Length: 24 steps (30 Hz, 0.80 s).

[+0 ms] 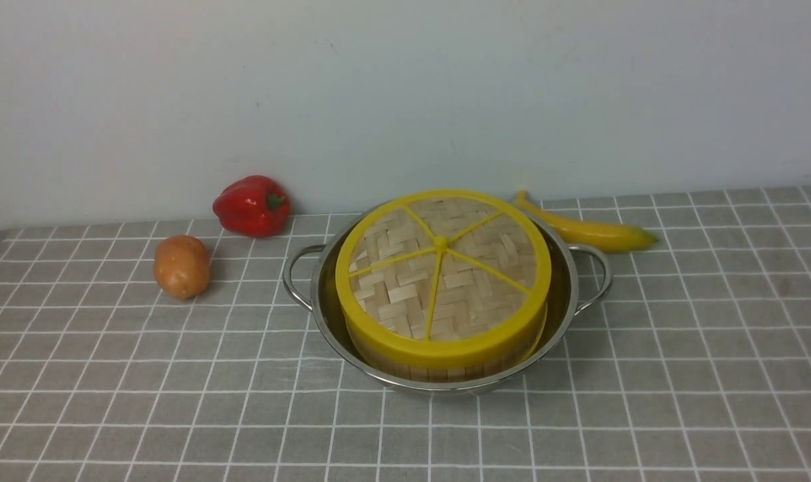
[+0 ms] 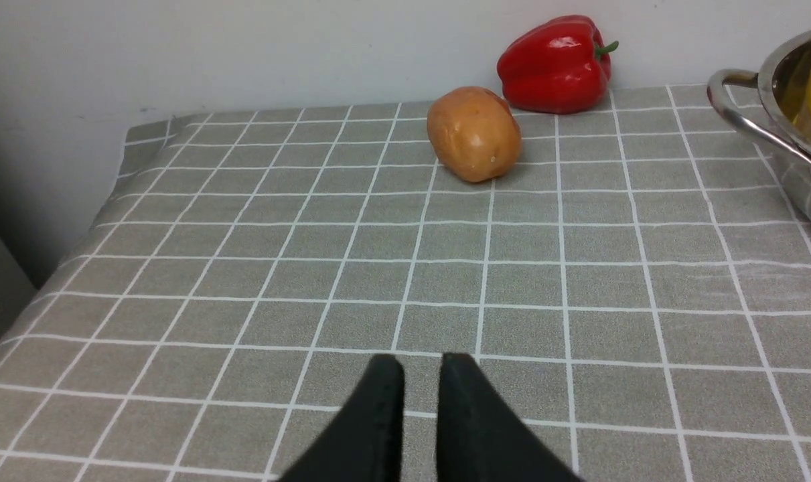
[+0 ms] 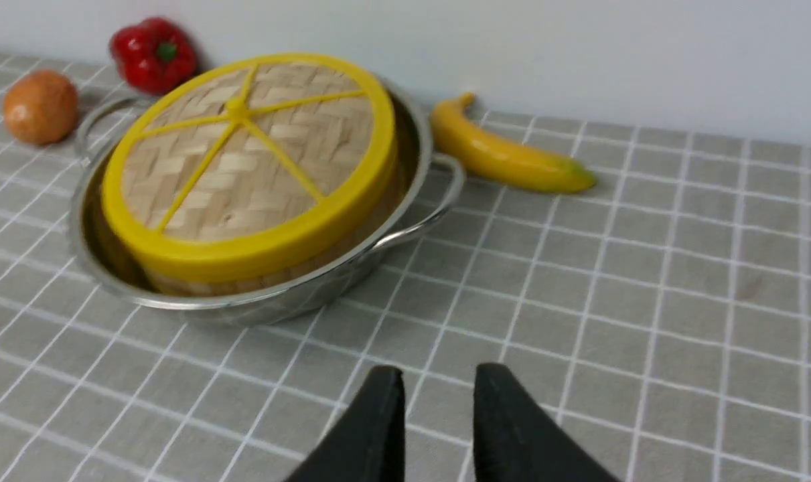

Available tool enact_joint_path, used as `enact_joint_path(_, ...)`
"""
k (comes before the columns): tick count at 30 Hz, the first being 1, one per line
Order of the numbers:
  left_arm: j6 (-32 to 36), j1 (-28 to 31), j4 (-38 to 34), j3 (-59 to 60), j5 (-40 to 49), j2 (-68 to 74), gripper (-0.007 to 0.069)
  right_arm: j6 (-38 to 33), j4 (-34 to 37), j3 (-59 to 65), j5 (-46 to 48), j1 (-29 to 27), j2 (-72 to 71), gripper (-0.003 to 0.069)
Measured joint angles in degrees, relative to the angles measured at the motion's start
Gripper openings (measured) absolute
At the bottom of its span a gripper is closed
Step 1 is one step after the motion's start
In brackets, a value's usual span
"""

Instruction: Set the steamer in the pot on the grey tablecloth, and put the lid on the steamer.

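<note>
Wrist views show both the left pincer (image 2: pixel 420 365) and right pincer (image 3: pixel 438 375) above the grey tablecloth (image 2: pixel 378 268), slightly parted, empty.

The lid (image 3: pixel 248 161) sits on the steamer (image 3: pixel 271 278) inside the pot (image 3: pixel 258 304) on the grey tablecloth (image 3: pixel 646 301); the right hand (image 3: pixel 438 381), empty and slightly parted, hangs above the cloth.

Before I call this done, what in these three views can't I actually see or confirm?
- Steamer inside: front and right wrist views, covered by the lid.
- Pot floor: hidden under the steamer in every view.
- Lid seating at the back rim: not visible; the lid looks level.
- Pot in the left wrist view: cut off by the picture's edge.
- Both arms: absent from the front view.
- Banana stem end: partly behind the pot, front view.
</note>
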Motion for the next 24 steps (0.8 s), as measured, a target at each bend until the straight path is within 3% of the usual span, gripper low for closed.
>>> enact_joint_path(5, 0.0, 0.0, 0.0, 0.02, 0.0, 0.0, 0.0085, 0.06, 0.0, 5.22, -6.11, -13.09, -7.2, 0.0204)
enact_joint_path(10, 0.0, 0.0, 0.0, 0.06, 0.0, 0.0, 0.0085, 0.16, 0.0, 14.67, -11.81, -21.44, -14.34, 0.0218)
enact_joint_path(15, 0.0, 0.0, 0.0, 0.06, 0.0, 0.0, 0.0085, 0.16, -0.3, 23.85, -17.66, -24.41, -19.29, 0.0234)
enact_joint_path(24, 0.0, 0.0, 0.0, 0.06, -0.05, 0.0, 0.0085, 0.05, 0.0, 32.73, -23.75, -24.45, -21.84, 0.024)
